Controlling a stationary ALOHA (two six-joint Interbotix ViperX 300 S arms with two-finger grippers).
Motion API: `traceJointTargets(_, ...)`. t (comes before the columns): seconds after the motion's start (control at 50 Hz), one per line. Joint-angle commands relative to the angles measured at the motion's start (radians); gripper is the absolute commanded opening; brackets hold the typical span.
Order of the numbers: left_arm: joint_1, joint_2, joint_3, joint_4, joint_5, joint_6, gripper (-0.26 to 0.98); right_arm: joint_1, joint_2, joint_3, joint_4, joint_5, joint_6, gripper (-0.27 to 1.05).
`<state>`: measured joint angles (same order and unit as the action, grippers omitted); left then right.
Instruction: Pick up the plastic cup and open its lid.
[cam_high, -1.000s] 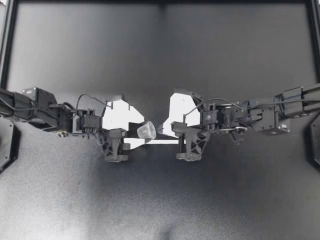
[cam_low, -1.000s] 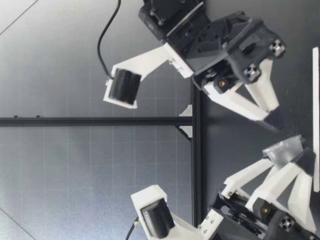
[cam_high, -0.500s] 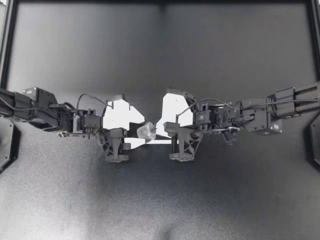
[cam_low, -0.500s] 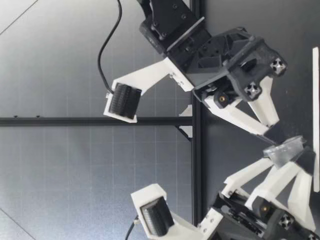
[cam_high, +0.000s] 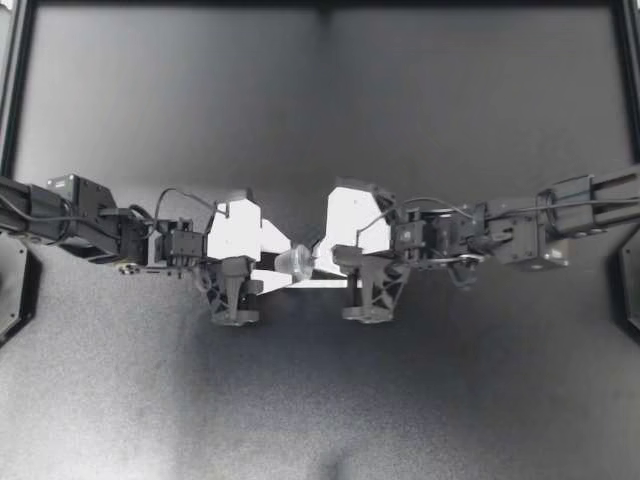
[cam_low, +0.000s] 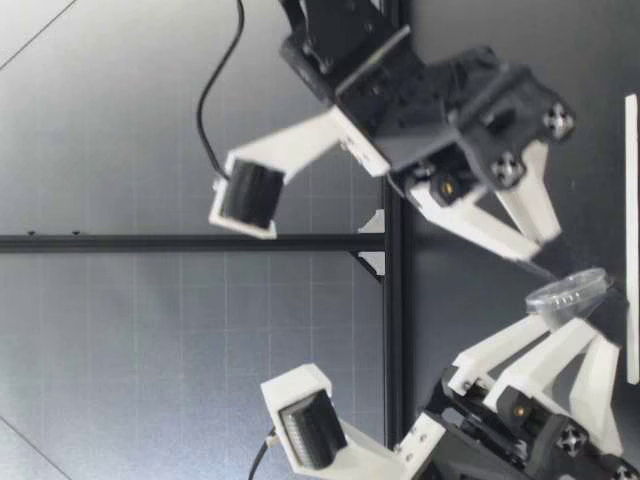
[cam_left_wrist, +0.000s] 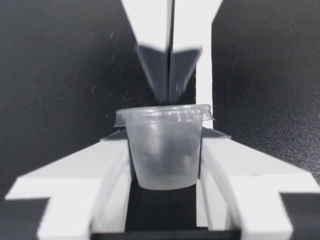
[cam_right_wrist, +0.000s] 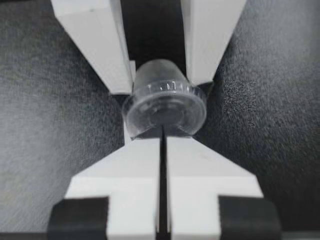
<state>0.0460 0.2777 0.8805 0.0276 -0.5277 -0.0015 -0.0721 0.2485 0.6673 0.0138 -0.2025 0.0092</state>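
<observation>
Status: left gripper (cam_high: 281, 266) is clamped across the body of the plastic cup (cam_high: 294, 262), with one finger on each side wall just under the rim. Cup looks held clear of the table (cam_high: 320, 400), midway between the two arms. Clear lid (cam_right_wrist: 165, 107) is on and looks seated all round. Right gripper (cam_high: 318, 262) has its fingers pressed flat together with only a hairline seam between them, tips right at the lid's edge on the side facing it. Can't tell from either wrist view whether any of the rim is caught in that seam or the tips are just butted against it. That's the main risk: if nothing is pinched, a pull-back comes away with nothing. Second: if it does have the lip, the peel force works against a friction-only hold on a tapered, slick wall. The cup could then slide or twist out of the left fingers (cam_left_wrist: 90, 170) instead of the lid popping. Third: extra squeeze from the left to counter that would ovalise a thin cup and could spring the lid uncontrolled. In the low view the lid sits tilted, so the peel direction should follow that tilt, not the table plane.
</observation>
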Motion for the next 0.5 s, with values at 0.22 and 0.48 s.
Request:
traceJointTargets(0.22,-0.017,-0.138,0.025,-0.009,-0.193,-0.003,0.19,0.029,-0.428,0.133,-0.040,-0.210,-0.037,-0.19)
traceJointTargets(0.48,-0.017,-0.192,0.025,-0.043,-0.459,-0.020,0.19,0.029,-0.575,0.253,-0.104,-0.434,-0.224,-0.18)
